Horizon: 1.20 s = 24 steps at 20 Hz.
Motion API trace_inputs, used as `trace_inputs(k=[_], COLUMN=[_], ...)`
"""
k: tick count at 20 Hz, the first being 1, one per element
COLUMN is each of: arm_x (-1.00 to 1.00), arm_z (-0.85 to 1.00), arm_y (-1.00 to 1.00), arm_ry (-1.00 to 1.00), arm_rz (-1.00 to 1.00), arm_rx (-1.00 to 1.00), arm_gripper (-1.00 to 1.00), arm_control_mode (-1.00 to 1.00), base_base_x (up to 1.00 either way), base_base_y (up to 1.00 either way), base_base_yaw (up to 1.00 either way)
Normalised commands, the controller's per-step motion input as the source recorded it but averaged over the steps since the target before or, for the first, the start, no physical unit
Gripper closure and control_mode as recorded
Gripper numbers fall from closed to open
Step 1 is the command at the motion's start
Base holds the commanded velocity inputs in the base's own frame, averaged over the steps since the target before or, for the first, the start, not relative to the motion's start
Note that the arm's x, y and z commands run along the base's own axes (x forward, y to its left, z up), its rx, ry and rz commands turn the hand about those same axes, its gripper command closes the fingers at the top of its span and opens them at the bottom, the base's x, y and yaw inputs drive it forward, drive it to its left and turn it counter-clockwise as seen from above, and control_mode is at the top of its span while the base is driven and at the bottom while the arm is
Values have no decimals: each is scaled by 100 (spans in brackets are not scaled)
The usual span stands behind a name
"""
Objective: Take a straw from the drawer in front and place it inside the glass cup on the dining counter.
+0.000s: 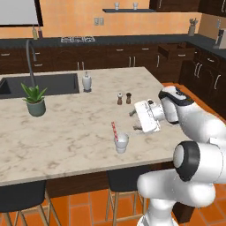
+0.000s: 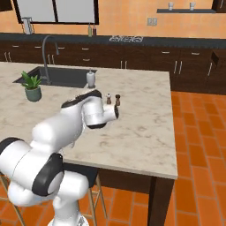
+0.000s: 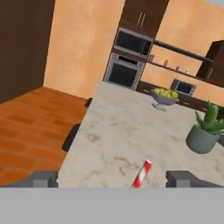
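Bent low over the dining counter point(image 1: 79, 132) in the left base view, the arm holds its gripper point(image 1: 133, 120) wide apart, empty, at two o'clock of the glass cup point(image 1: 122, 143) with the red-and-white straw point(image 1: 114, 131) leaning inside, while the hand view shows the striped straw tip point(image 3: 142, 173) between spread fingers point(image 3: 43, 178).

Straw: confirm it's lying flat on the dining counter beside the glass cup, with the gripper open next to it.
Not quite. The straw is not lying flat on the dining counter; it stands inside the glass cup, leaning against its rim, as the left base view shows. The rest holds: the gripper is open next to it, with the fingers spread wide in the hand view.
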Motion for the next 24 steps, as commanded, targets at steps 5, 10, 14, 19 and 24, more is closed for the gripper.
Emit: trace_inputs(k=[5,10,14,19,24], arm_x=[-100,-93,-70,-68,-81], arm_z=[-3,-30,-43,-45,-40], arm_y=[-50,-44,-32,-14,-20], arm_ry=[-47,-40,-39,-72,-92], arm_rz=[0,0,0,0,0], arm_rx=[-92,-100,-100,-67,-24], arm_gripper=[-100,-100,-100,-100,-100], arm_control_mode=[-100,-100,-100,-100,-100], base_base_x=[0,0,0,0,0], base_base_y=[0,0,0,0,0], base_base_yaw=[0,0,0,0,0])
